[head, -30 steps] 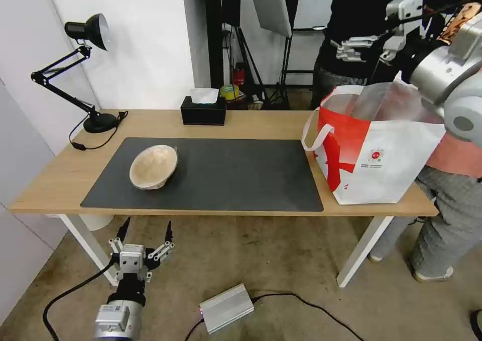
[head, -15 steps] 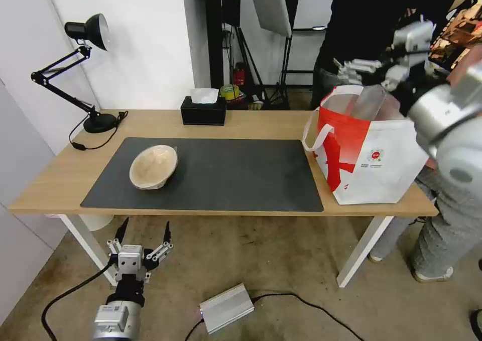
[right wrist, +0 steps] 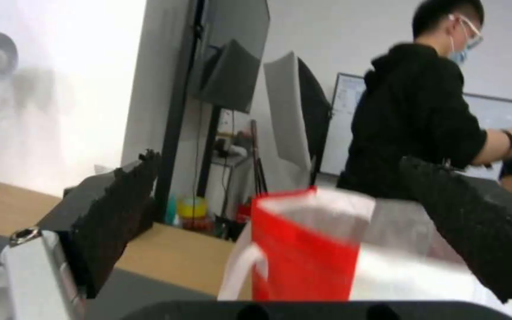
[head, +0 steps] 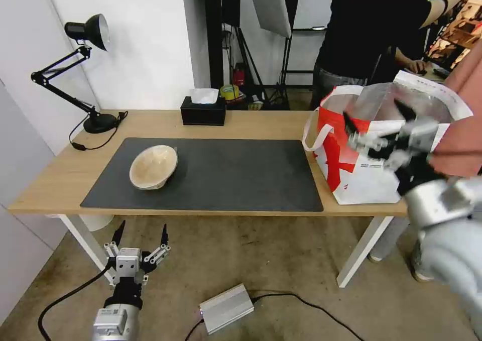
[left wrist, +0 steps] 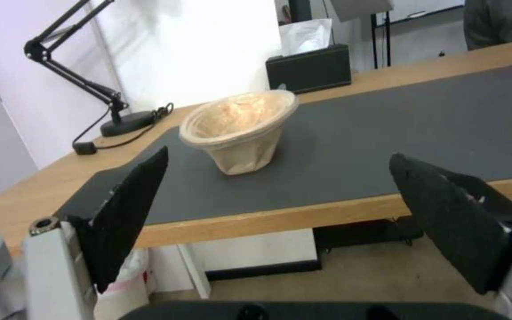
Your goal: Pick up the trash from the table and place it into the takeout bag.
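- Beige pulp bowl (head: pixel 153 166): one item, standing on its base, resting on the left part of the dark grey mat (head: pixel 226 180); mouth faces up (nothing touches it)
- Takeout bag (head: pixel 371 160): red and white, standing upright at the right end of the table (head: pixel 60 180), just beside the mat's right edge; top gaping, silver lining showing, white strap handle hanging at its left side
- Right gripper (head: pixel 381 125): raised in front of the bag's near face, fingers spread apart and holding nothing
- Left gripper (head: pixel 140 234): low, below and in front of the table's near-left edge, pointing up toward the bowl; fingers parted wide, nothing between them
- Black tissue box (head: pixel 203 111): at the table's far edge, behind the mat
- Black desk lamp (head: pixel 80 75): base on the far-left corner of the table (cord trailing beside it)
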{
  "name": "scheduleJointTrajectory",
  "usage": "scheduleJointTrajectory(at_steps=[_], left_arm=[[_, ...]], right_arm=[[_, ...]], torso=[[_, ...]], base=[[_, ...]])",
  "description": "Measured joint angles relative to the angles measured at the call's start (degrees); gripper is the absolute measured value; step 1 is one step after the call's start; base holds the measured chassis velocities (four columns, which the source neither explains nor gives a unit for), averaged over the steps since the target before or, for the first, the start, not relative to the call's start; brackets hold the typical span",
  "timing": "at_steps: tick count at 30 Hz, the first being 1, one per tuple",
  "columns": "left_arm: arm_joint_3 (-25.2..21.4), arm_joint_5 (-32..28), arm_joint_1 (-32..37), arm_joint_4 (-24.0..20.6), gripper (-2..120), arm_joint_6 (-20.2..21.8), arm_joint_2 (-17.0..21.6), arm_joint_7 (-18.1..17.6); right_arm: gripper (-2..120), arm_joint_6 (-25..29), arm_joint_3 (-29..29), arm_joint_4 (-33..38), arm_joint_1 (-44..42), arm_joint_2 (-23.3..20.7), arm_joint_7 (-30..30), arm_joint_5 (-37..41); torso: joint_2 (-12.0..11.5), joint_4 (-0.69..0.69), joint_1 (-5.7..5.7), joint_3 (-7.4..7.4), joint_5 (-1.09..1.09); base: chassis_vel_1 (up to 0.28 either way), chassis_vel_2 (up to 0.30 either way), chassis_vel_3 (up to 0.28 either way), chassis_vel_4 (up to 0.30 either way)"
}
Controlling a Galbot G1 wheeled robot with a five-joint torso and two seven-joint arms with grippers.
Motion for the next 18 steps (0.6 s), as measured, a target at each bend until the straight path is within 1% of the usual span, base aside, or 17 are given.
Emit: scheduleJointTrajectory(at_steps=[3,6,7,12,13,17,18], left_arm=[[-0.1,0.0,0.1,0.1,100,-0.1,0.0,0.0],[-0.1,0.0,0.1,0.2,100,-0.2,0.0,0.0],[-0.1,0.0,0.1,0.2,100,-0.2,0.0,0.0],[-0.1,0.0,0.1,0.3,100,-0.3,0.1,-0.1],[-0.1,0.0,0.1,0.3,100,-0.3,0.1,-0.1],[-0.1,-0.1,0.1,0.4,100,-0.3,0.2,-0.1],[-0.1,-0.1,0.1,0.4,100,-0.3,0.2,-0.1]], right_arm=[[100,1.5,0.0,-0.1,-3.8,2.4,-0.5,-2.4],[100,5.2,-0.1,-2.1,-7.9,4.8,-5.6,-5.6],[100,5.2,-0.1,-2.1,-7.9,4.8,-5.6,-5.6],[100,10.6,-0.7,-4.5,-12.0,6.8,-15.3,-8.8],[100,10.6,-0.7,-4.5,-12.0,6.8,-15.3,-8.8],[100,12.9,-1.1,-5.1,-13.7,7.6,-21.8,-10.4],[100,12.9,-1.1,-5.1,-13.7,7.6,-21.8,-10.4]], torso=[[0.0,0.01,0.0,0.0,-0.01],[0.0,0.0,0.0,0.0,-0.01],[0.0,0.0,0.0,0.0,-0.01],[0.0,0.01,0.01,0.0,0.0],[0.0,0.01,0.01,0.0,0.0],[0.0,0.01,0.01,0.0,-0.01],[0.0,0.01,0.01,0.0,-0.01]], base=[[0.0,0.0,0.0,0.0],[0.0,0.0,0.0,0.0],[0.0,0.0,0.0,0.0],[0.0,0.0,0.0,0.0],[0.0,0.0,0.0,0.0],[0.0,0.0,0.0,0.0],[0.0,0.0,0.0,0.0]])
